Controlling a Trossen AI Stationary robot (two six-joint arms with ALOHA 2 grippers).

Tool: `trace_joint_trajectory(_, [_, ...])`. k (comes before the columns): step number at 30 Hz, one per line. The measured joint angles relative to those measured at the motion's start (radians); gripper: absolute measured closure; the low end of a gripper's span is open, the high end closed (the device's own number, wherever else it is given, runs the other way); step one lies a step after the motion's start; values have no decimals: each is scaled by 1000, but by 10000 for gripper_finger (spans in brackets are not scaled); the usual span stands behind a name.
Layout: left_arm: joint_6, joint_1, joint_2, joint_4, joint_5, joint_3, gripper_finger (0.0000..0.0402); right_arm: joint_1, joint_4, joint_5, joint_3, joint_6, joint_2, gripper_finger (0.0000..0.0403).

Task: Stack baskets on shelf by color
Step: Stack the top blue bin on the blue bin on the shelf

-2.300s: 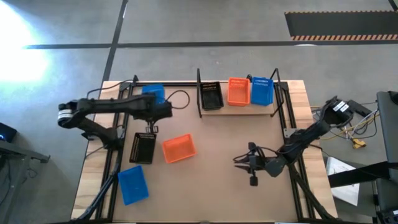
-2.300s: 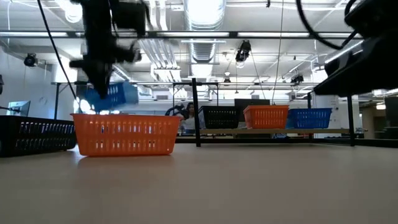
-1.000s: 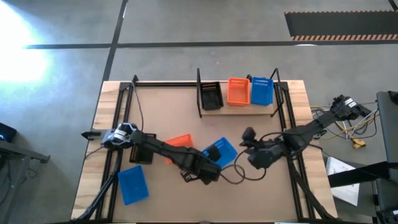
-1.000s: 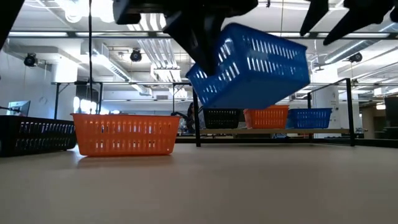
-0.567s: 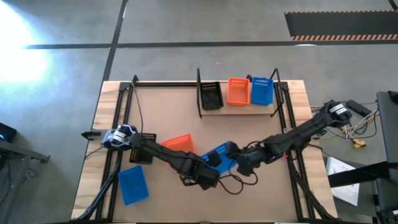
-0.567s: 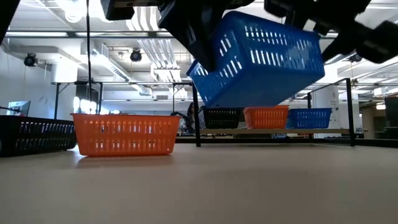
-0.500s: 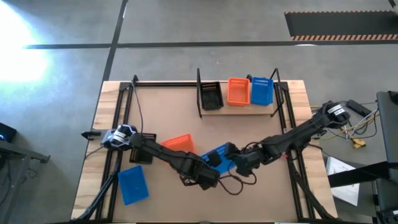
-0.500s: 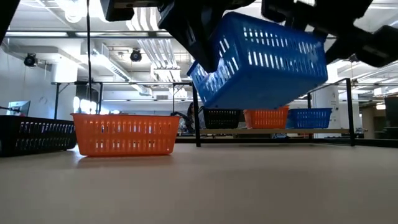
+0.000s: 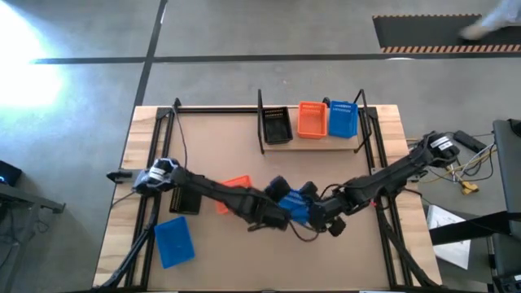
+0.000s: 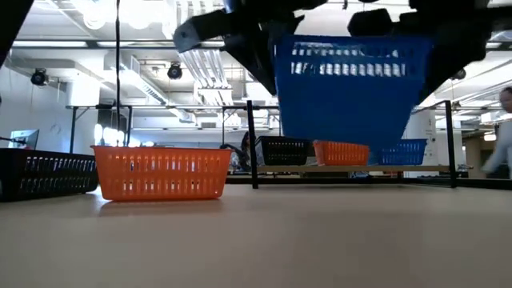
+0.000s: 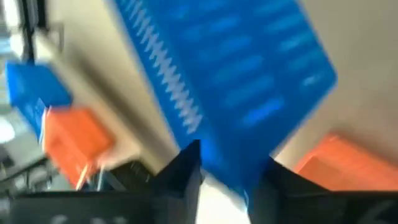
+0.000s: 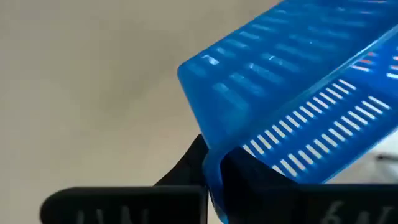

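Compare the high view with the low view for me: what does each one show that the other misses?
Only the high view shows the blue basket lying near the table's front left corner and both arms reaching in from opposite sides.

Only the low view shows that the held blue basket hangs clear above the tabletop.

Both show the left gripper and right gripper meeting at the held basket, the orange basket on the table, and the shelf carrying one black, one orange and one blue basket.
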Motion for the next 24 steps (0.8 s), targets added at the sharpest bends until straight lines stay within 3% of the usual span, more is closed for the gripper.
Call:
trace_joint_trajectory(6, [-165, 80, -68, -95, -19, -5, 230, -1, -84, -34, -3, 221, -34, 395])
trace_joint_trajectory(12, [-381, 140, -170, -83, -51, -156, 213, -29, -271, 32, 78, 379, -99, 395])
trace_joint_trajectory(17, [-422, 140, -316, 201, -100, -438, 230, -157, -552, 168, 281, 449, -102, 395])
trace_joint_trajectory(24, [-432, 108, -527, 749, -63, -826, 253, -577, -630, 157, 408, 228, -64, 395])
